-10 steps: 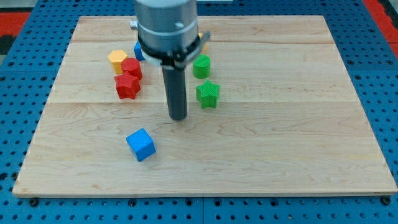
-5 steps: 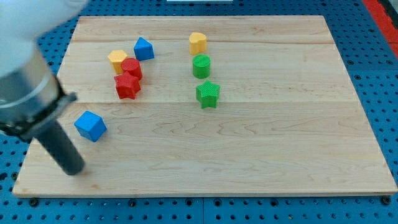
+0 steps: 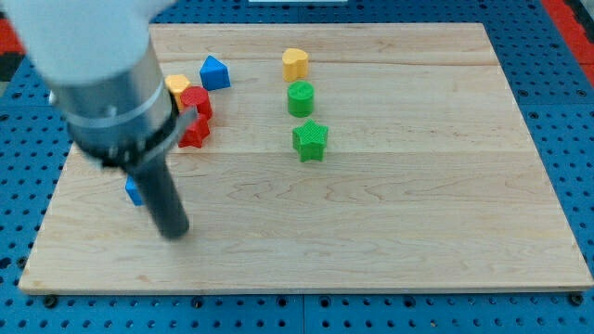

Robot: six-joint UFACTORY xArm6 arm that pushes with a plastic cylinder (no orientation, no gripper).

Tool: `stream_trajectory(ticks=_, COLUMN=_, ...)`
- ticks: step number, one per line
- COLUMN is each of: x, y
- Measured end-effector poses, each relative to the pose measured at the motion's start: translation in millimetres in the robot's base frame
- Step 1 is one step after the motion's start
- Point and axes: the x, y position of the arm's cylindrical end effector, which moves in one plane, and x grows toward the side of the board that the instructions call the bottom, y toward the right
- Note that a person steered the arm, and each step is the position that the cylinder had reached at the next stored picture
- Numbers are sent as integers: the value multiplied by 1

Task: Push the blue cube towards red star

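At the view's left, our small blue plastic cube (image 3: 133, 192) is mostly hidden behind our dark rod; only a sliver shows. We have no jaws and hold nothing; my tip (image 3: 174, 232) rests on the wooden board (image 3: 418, 213), just right of and below the cube. The red plastic star (image 3: 195, 132) sits above, partly covered by our arm. A glancing push here could slide the cube leftwards off the board's edge, or jostle the neighbouring red cylinder (image 3: 197, 100).

A light wooden board (image 3: 418, 186) made of long planks lies flat. Under it sits a blue metal table (image 3: 575, 148) full of little round holes. Red bits (image 3: 566, 11) show in the top corners.
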Motion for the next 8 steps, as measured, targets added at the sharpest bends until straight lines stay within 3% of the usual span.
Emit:
stream_trajectory(ticks=1, x=-17, y=-68)
stream_trajectory(ticks=2, x=-63, y=-78)
stream_trajectory(ticks=4, x=-74, y=-28)
stream_trajectory(ticks=7, x=-125, y=-27)
stream_trajectory(ticks=8, x=-136, y=-66)
